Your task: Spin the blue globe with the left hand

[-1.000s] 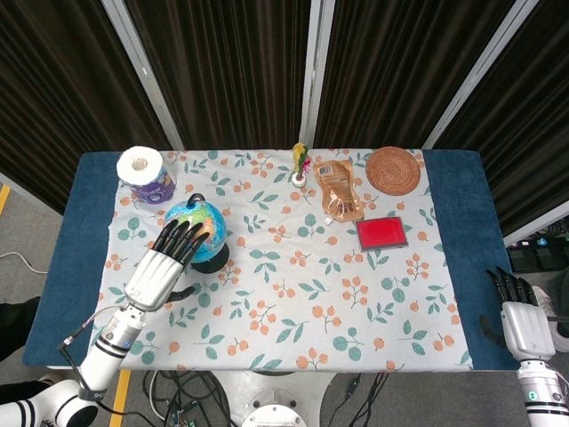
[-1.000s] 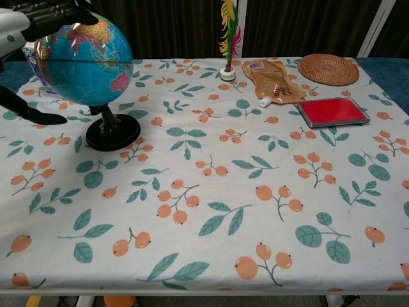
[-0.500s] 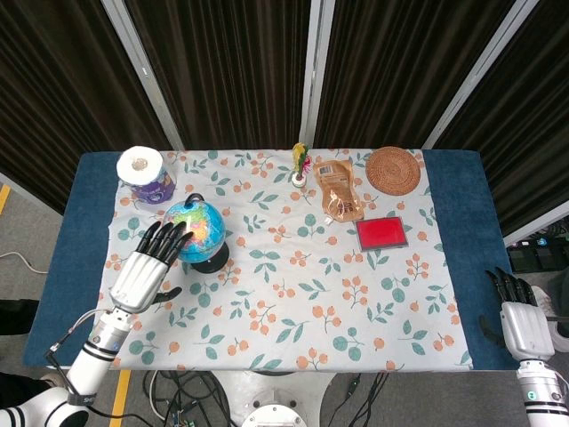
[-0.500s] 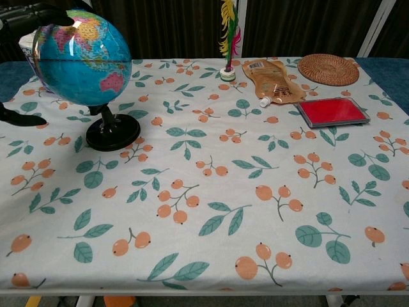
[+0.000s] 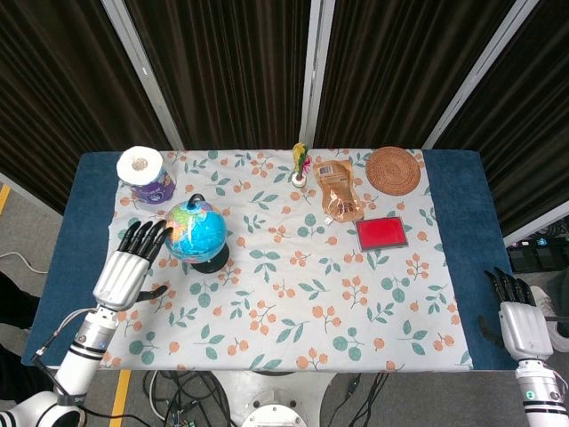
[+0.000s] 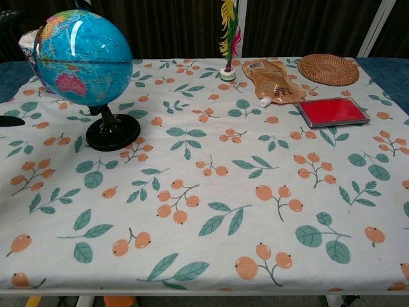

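Now the left hand [image 5: 124, 265] is hovering over the left part of the table [image 5: 453, 267], its dark fingers [image 5: 142, 236] spread wide and holding nothing. The globe [image 5: 196, 229] is standing just beyond the fingertips, toward the table's middle, upright on its black base [image 6: 113, 135]; from the head view the nearest fingertip is lying right at the globe's edge, and whether it is touching cannot be told. In the chest view the globe is filling the upper left corner, and only a dark sliver at the left border is showing where the hand would be.

Farther from the fingers, past the globe toward the back edge, a paper roll [image 5: 142, 169] in purple wrap is sitting on the cloth. Well away from the fingers, across the floral cloth [image 6: 217, 192], a small feather stand [image 6: 227, 38] is standing near the back, a brown pouch [image 6: 273, 82] is lying just beside it, a woven coaster [image 6: 327, 68] is resting near the back corner, and a red pad [image 6: 332, 111] is lying in front of the coaster and the pouch.

The right hand [image 5: 517, 313] is waiting off the far right edge of the table, well apart from everything, its fingers pointing forward, close together and holding nothing.
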{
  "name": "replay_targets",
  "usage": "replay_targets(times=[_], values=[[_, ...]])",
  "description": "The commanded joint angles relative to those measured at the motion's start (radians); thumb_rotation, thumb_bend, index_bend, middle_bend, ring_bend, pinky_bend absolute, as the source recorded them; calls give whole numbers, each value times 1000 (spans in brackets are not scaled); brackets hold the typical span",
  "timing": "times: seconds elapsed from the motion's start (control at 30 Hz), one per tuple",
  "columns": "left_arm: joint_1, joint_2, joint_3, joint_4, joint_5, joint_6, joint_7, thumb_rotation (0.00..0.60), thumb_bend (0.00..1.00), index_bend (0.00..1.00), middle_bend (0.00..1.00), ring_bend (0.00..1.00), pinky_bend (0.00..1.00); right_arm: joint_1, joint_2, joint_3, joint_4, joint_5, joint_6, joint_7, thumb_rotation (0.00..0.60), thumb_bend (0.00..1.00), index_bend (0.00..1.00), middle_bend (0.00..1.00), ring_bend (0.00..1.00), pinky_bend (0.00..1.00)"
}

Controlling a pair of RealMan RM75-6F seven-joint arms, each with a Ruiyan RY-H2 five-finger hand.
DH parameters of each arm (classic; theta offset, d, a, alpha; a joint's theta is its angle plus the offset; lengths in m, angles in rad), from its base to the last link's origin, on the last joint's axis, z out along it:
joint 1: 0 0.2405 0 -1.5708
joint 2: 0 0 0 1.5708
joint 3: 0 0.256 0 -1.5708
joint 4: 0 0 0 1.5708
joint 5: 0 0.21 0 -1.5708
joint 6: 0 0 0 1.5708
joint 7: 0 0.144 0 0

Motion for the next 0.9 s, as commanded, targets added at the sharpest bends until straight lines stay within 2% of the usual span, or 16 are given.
replay_targets(times=[0.03, 0.3, 0.47, 0.63, 0.9], values=[[5, 5, -4, 7, -6, 7, -8, 600, 0, 19, 0, 0, 0, 0, 0, 0, 0, 0, 1, 0, 600, 341, 0, 0, 0, 0], [16, 20, -18, -3, 7, 50, -15, 600, 0, 19, 0, 0, 0, -1, 0, 0, -1, 0, 2, -1, 600, 340, 0, 0, 0, 0], [2, 18, -5, -49, 81, 67, -11, 600, 0, 20, 0, 0, 0, 0, -2, 0, 0, 1, 0, -3, 600, 340, 0, 0, 0, 0], [-42, -13, -1, -78, 127, 21, 32, 600, 0, 19, 0, 0, 0, 2, -5, -1, 4, 1, -6, 0, 600, 340, 0, 0, 0, 0], [-103, -79, -27, -59, 90, -60, 71, 600, 0, 19, 0, 0, 0, 0, -5, 0, 19, 5, -9, 22, 600, 340, 0, 0, 0, 0]])
